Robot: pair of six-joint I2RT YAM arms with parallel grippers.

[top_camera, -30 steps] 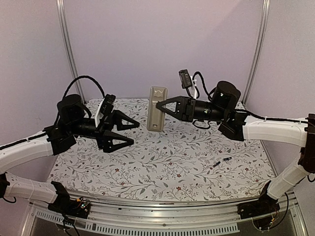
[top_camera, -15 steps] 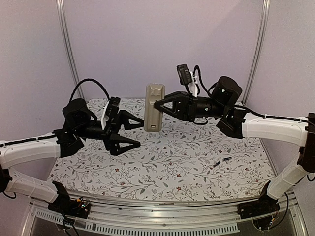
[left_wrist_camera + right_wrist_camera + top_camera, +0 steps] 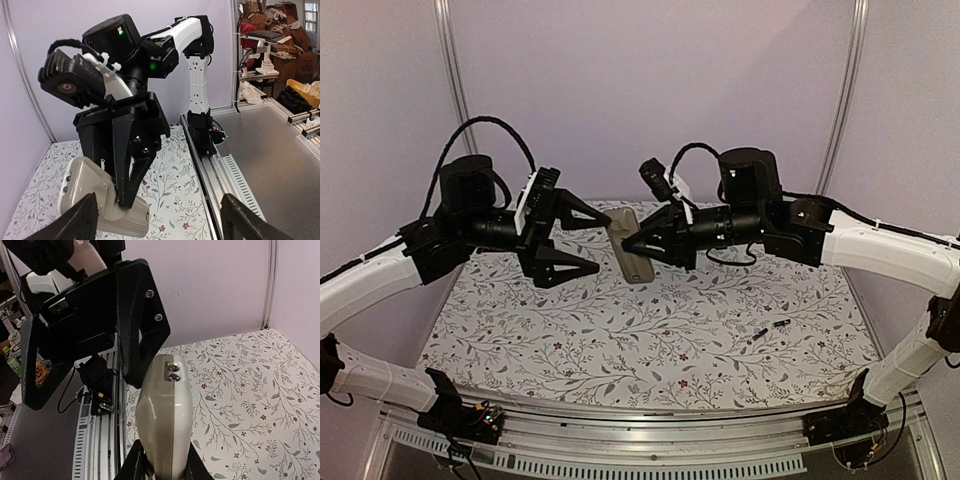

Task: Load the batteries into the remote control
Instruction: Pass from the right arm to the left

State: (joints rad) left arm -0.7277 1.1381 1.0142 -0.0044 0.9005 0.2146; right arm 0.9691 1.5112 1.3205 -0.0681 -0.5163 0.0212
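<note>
Top external view: the table (image 3: 670, 340), with its white cloth printed with small leaves and flowers, fills the lower half of the frame. It looks just as it did a second ago.

The big change is in the two arms. The white-and-black left arm (image 3: 380, 270) is now higher on the left side. Its black two-finger left gripper (image 3: 603, 245) has pushed in toward the middle. Its fingers are spread wide and hold nothing. The white-and-black right arm (image 3: 880, 245) has swung in from the right, and its black right gripper (image 3: 632, 240) has come closer to the left one.

The right gripper is pinched tight on the slim grey-beige plastic remote control (image 3: 640, 268). A second ago the remote control stood straight up in the air. Now it leans over and sits a bit lower, in the middle of the frame, just beside the open left fingers.

The two tiny dark stick-shaped batteries (image 3: 770, 328) lie on the cloth at the lower right, far from both grippers. They have not moved.

I think the arms are getting ready to pass the remote control across or hold it together. No battery is picked up yet, so most of the job is left to do.
</note>
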